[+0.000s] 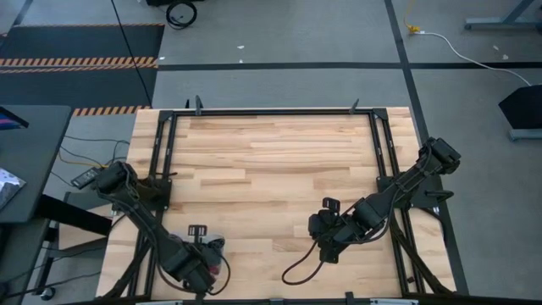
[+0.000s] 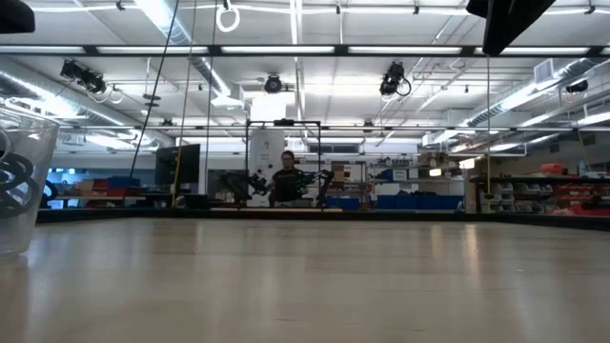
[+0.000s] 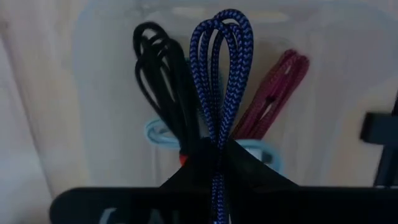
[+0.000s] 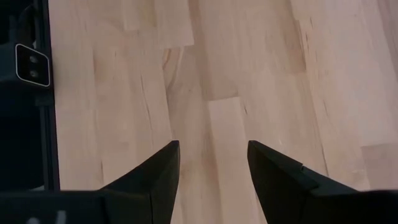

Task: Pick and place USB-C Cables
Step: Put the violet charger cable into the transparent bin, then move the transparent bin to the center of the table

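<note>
The left gripper is clenching the blue braided cable above the clear cup near the worktop's front-left corner; the right gripper is hanging released.

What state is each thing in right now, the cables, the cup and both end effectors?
Blue braided cable: looped, clamped in the left end effector, above the cup.
Black cable: bundled, inside the cup.
Maroon cable: bundled, inside the cup.
Light blue cable: low in the cup, mostly hidden.
Clear cup: upright, holding cables.
Right end effector: open, empty, over bare wooden table.

Grey floor, ceiling strip lights
</note>
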Controlling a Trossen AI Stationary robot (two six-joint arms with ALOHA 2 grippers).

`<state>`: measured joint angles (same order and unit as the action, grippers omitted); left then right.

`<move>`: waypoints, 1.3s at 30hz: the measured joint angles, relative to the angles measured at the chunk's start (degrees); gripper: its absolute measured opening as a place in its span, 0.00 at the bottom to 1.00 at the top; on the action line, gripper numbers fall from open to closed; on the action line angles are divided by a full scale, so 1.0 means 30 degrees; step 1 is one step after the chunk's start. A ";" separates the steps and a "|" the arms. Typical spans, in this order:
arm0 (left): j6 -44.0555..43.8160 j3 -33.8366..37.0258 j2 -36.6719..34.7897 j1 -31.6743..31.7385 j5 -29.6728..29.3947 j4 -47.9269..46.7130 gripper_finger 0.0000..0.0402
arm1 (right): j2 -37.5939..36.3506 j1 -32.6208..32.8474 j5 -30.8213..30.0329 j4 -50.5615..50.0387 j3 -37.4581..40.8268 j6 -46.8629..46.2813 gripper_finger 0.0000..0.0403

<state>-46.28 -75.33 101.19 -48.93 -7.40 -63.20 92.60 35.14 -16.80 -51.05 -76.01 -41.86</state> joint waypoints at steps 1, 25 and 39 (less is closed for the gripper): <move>-0.0007 0.0000 0.0000 0.0007 0.0028 0.0159 0.05 | 0.0000 0.0000 0.0000 0.0002 0.0000 -0.0017 0.48; -0.0929 -0.0007 -0.0761 -0.1012 -0.0593 0.0033 0.45 | 0.0000 -0.0577 0.0384 0.7075 0.0000 0.7170 0.48; -0.6002 -0.0022 -0.4242 -0.4359 -1.1044 0.0499 0.35 | 0.0066 -0.2147 0.1839 1.0539 0.0000 1.3645 0.48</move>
<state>-64.29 -75.40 88.46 -62.00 -40.53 -61.70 92.79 28.69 -11.28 -19.44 -76.01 -0.93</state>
